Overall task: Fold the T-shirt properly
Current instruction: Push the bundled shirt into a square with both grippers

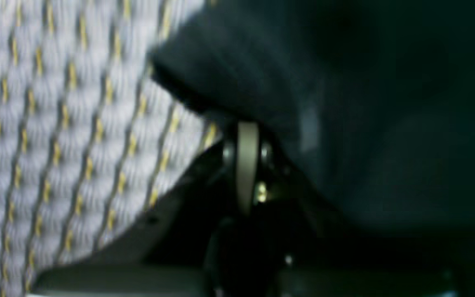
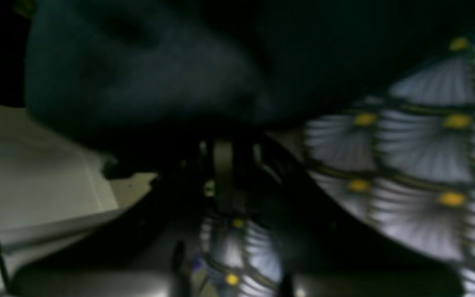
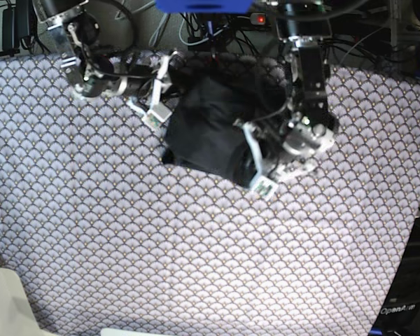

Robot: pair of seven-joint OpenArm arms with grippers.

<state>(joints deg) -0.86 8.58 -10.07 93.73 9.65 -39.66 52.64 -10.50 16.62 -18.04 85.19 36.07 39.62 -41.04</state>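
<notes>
The T-shirt (image 3: 210, 126) is being seen as a plain charcoal-black cloth garment, bunched into a rumpled, partly folded heap with no print showing. It is being carried by the bench, toward the far edge and near its middle, with its lower rim running slantwise. In both wrist views its matte dark fabric (image 1: 365, 123) is being shown blurred.

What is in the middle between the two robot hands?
The black T-shirt lies bunched between the right gripper and the left gripper, on the patterned tablecloth. The base view shows it best.
</notes>
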